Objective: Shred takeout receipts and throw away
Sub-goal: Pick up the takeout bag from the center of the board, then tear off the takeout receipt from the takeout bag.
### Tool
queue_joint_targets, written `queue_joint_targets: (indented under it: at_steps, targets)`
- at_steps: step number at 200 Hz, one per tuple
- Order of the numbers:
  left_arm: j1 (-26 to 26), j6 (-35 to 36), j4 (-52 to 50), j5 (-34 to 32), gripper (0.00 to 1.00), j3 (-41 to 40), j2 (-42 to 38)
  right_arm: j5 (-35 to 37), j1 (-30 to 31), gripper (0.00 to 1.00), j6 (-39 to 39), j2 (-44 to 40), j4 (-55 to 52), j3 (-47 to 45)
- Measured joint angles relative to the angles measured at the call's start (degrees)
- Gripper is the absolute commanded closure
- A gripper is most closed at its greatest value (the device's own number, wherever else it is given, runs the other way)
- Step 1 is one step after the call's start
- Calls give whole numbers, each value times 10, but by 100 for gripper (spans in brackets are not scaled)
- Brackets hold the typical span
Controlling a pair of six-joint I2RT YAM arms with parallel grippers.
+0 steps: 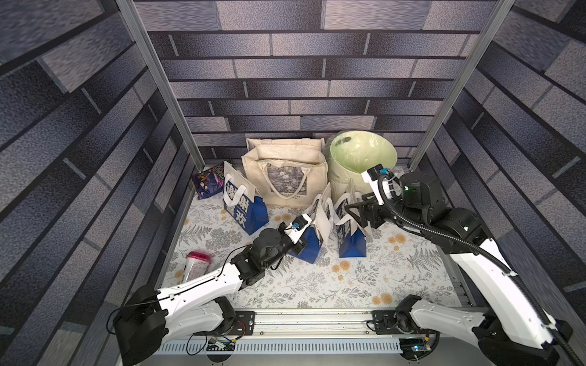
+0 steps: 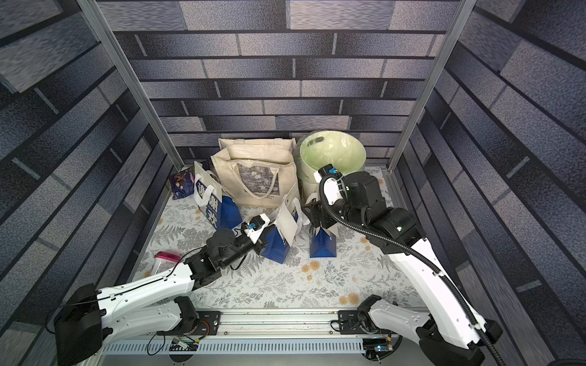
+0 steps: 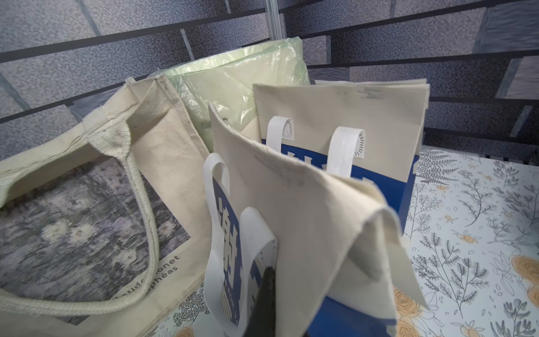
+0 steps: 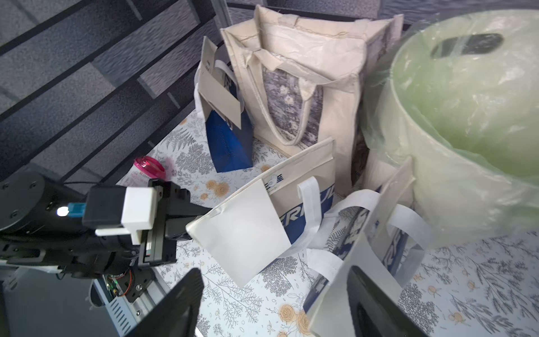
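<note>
The blue-and-white paper bags carry big white Chinese characters. On the left bag (image 1: 244, 209), at 11 o'clock on the floral counter (image 1: 317, 285), they read 谢谢 and 欢. The middle bag (image 4: 306, 166), at the centre, shows the white letters "ERFU" on its blue band and a small blue logo near the rim. The canvas tote (image 1: 285, 180) at 12 o'clock bears a grey flower print, and only "onet" and "phéas" of its caption can be read. The labels on the pink-capped bottle (image 1: 196, 266) at 8 o'clock and the purple snack packet (image 1: 207, 182) at 10 o'clock are too small to read.

The left fingers (image 4: 201, 216) are pressed together on the near corner of the middle bag's rim, where the bag's own white side flap begins. Whether they pinch the flap alone or the bag wall too, I cannot tell. The right fingers (image 1: 355, 211) stand wide apart and hold nothing. The rim of the right bag (image 1: 350, 247), at 3 o'clock of the middle one, rises between them, close to one finger.

The flap is a plain white rectangle with no visible print, hanging slightly askew from the middle bag's rim down the bag's outer face. The bin (image 1: 341, 183) with its pale green liner stands at 1 o'clock.
</note>
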Motion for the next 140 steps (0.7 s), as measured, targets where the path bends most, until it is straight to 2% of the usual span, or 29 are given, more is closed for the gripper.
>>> queue_joint_targets:
  at_steps: [23,51,91,140]
  targets:
    - [3,-29,-26,-25,100,-6,-43,45,83,22,-92,-24,44,-75]
    - [7,-54,-54,-47,100,-7,-80,90,145,20,-203,-63,113,-210]
    - [13,-70,-77,-60,100,-9,-91,152,205,16,-306,-28,255,-339]
    - [13,-79,-97,-60,100,-9,-92,216,231,16,-359,14,397,-399]
